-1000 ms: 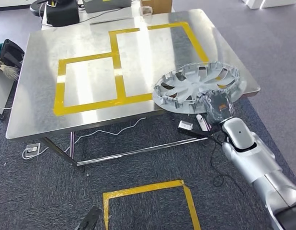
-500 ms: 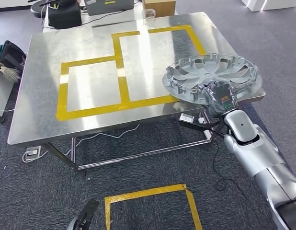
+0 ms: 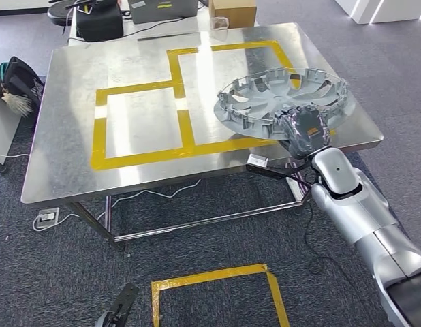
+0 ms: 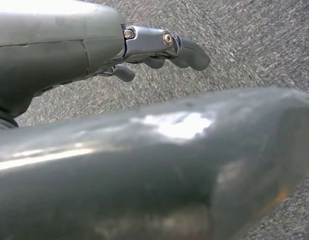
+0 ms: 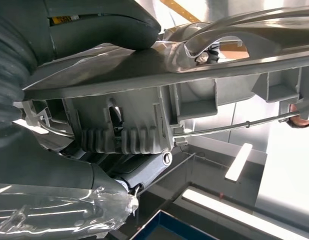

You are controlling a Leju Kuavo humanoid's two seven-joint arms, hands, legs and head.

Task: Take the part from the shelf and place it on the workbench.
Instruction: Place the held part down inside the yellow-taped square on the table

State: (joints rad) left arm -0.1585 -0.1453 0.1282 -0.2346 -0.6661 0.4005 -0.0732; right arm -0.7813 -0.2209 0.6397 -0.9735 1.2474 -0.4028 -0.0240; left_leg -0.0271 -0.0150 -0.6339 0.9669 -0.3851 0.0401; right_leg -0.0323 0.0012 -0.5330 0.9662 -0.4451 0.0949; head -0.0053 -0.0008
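Observation:
A silver wheel cover (image 3: 283, 101) with curved spokes hangs level just above the right part of the steel workbench (image 3: 142, 129). My right hand (image 3: 306, 133) grips its near rim from below and above; up close the thumb lies under the rim (image 5: 172, 60) and the fingers (image 5: 145, 170) sit on top of it. The cover overlaps the right yellow-taped square (image 3: 234, 139). My left hand (image 4: 160, 47) hangs low beside my body over grey carpet, its fingers apart and nothing in them.
Yellow tape marks two squares on the workbench, the left one (image 3: 139, 122) bare. A black bag (image 3: 98, 20), a grey case and a cardboard box (image 3: 231, 10) stand beyond its far edge. Cables and a power strip (image 3: 259, 162) lie under the table. A taped rectangle (image 3: 213, 279) marks the carpet.
The camera has shifted and the table sits further right in the picture. My right hand has carried the wheel cover further in over the workbench, away from its right edge.

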